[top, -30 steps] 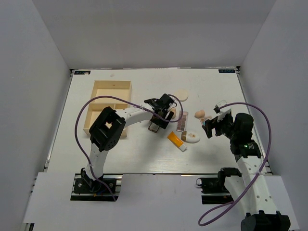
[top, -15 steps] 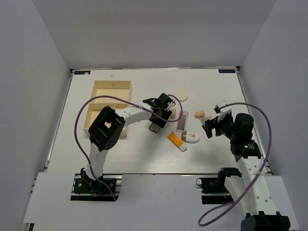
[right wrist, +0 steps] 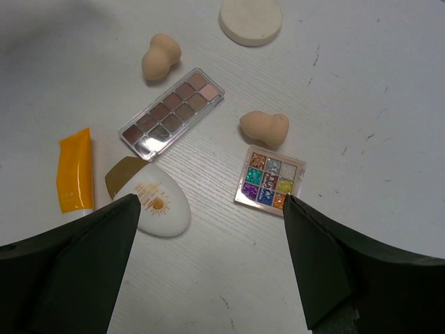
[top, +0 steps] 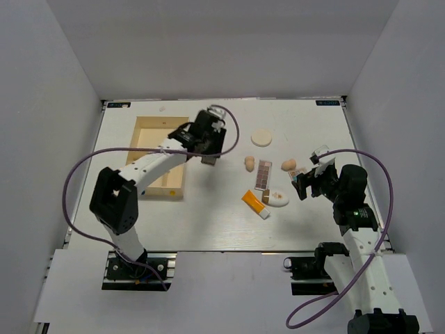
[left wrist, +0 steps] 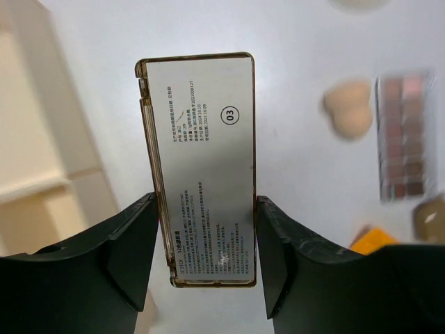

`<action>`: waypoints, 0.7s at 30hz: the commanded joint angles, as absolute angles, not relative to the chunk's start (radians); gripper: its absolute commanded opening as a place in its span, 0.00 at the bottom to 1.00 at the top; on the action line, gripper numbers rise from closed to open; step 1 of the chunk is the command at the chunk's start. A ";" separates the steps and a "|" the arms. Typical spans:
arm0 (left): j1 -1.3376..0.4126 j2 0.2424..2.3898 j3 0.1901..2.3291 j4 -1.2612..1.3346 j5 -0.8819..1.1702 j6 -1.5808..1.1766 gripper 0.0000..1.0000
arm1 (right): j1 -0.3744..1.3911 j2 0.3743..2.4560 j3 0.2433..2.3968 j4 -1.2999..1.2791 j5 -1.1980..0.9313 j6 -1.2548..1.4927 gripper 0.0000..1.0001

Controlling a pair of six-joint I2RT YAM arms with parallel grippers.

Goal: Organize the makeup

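Observation:
My left gripper [top: 208, 152] is shut on a flat eyeshadow palette [left wrist: 201, 167], held label side up above the table just right of the wooden box [top: 149, 131]. My right gripper [right wrist: 208, 209] hangs open over a small glitter palette [right wrist: 270, 179], with nothing between its fingers. On the table lie a long brown palette [right wrist: 172, 113], two beige sponges [right wrist: 160, 57] [right wrist: 264, 128], a round white disc [right wrist: 251, 19], an orange tube [right wrist: 75, 179] and a white oval item [right wrist: 149, 199]. From above, these cluster between the two arms around the long palette [top: 263, 174].
The pale wooden compartment box [left wrist: 42, 160] sits at the table's left, its right rim just left of the held palette. The left arm's purple cable [top: 83, 174] loops over the box's middle. White walls enclose the table.
My left gripper has shut on the palette, lifted it from the middle of the table and carried it back and left towards the box. The right arm has not moved.

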State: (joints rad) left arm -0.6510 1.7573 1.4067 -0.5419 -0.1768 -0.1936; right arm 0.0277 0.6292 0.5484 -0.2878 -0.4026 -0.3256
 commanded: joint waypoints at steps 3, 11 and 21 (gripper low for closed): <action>-0.552 1.678 1.508 -0.502 -0.255 -0.203 0.10 | 0.029 0.604 0.595 -0.275 -0.440 -0.316 0.89; -0.393 1.824 1.692 -0.514 -0.316 -0.144 0.11 | 0.032 0.581 0.598 -0.285 -0.469 -0.310 0.89; -0.273 2.026 1.769 -0.471 -0.287 -0.127 0.18 | 0.043 0.575 0.603 -0.287 -0.480 -0.307 0.89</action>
